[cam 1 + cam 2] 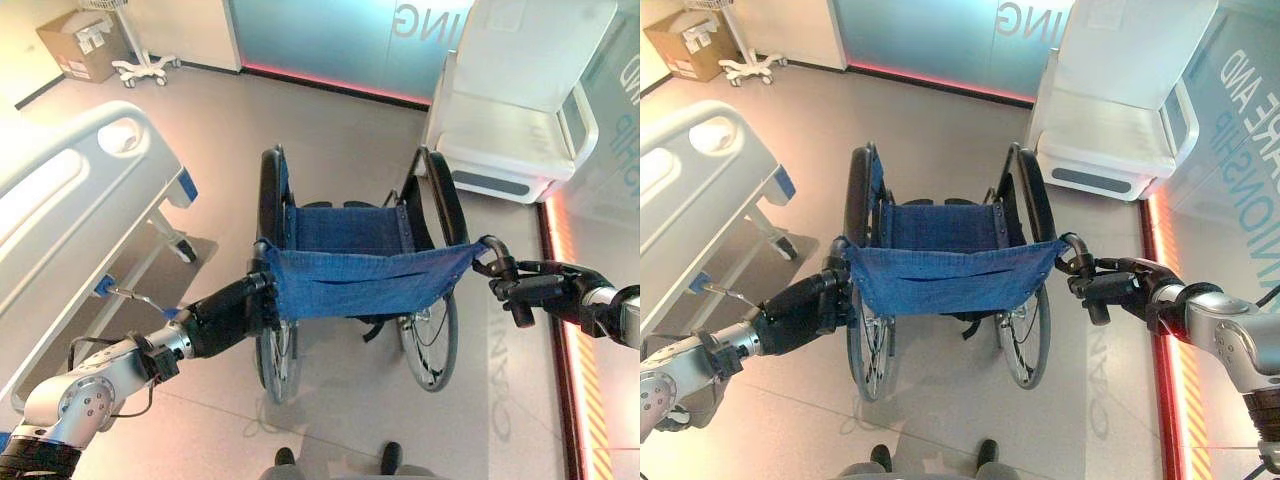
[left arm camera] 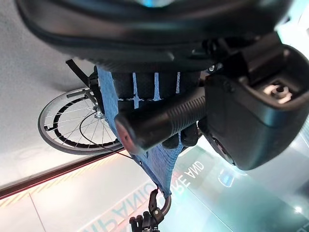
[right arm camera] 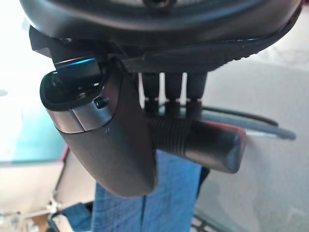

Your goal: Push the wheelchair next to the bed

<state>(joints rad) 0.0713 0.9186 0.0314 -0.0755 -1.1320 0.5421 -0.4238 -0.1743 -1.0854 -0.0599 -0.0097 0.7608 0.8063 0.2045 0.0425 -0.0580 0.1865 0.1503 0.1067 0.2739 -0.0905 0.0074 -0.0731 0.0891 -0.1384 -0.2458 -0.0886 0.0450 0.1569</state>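
One wheelchair (image 1: 355, 275) stands on the floor, with two large spoked wheels, one blue sling seat and one blue back cloth, and two push handles, one in each of the robot's two hands: left hand (image 1: 228, 312) and right hand (image 1: 545, 290). Around it are one bed (image 1: 60, 210), one white chair (image 1: 525, 90), one cardboard box (image 1: 82, 42) and one wheeled stand base (image 1: 145, 66).

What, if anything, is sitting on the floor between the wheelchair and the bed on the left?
Nothing visible. The floor between the wheelchair and the bed looks bare; the bed's own castor leg is the nearest thing. The left hand and right hand are each curled round a push handle.
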